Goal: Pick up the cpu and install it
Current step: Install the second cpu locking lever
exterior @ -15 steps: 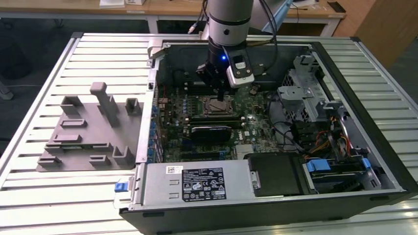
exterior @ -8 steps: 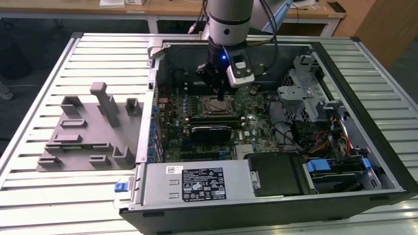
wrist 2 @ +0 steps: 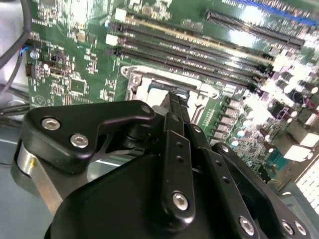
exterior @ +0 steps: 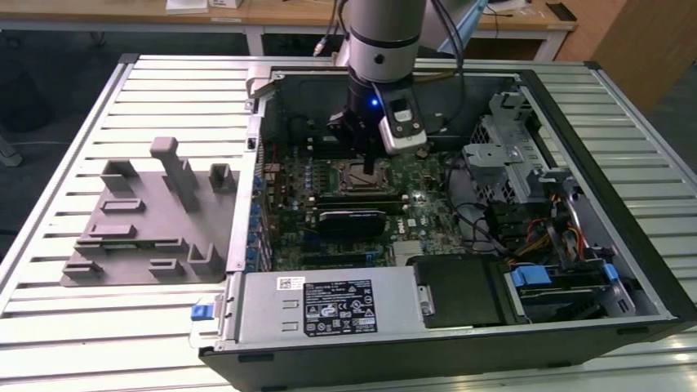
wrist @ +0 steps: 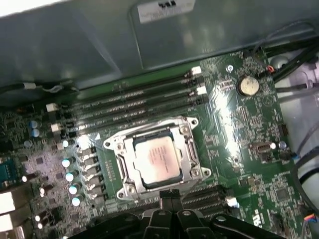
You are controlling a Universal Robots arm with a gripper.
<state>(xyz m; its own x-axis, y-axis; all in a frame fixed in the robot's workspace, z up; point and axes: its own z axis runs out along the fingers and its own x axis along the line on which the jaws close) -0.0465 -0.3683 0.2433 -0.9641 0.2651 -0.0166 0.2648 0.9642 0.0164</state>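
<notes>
The cpu (wrist: 154, 161) lies seated in its socket (wrist: 185, 127); the gripper (wrist: 170, 196) hovers just above, jaws narrowed together, holding nothing.

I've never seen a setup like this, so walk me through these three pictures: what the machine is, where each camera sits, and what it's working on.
The exterior view shows a grey robot arm reaching down into an open black computer case lying on a slatted metal table. Its black claw hangs just above the green motherboard. The two wrist views come from cameras riding on the arm. In the first wrist view, the small square silver-topped cpu sits in its metal socket frame, with the claw near its edge, holding nothing.
</notes>
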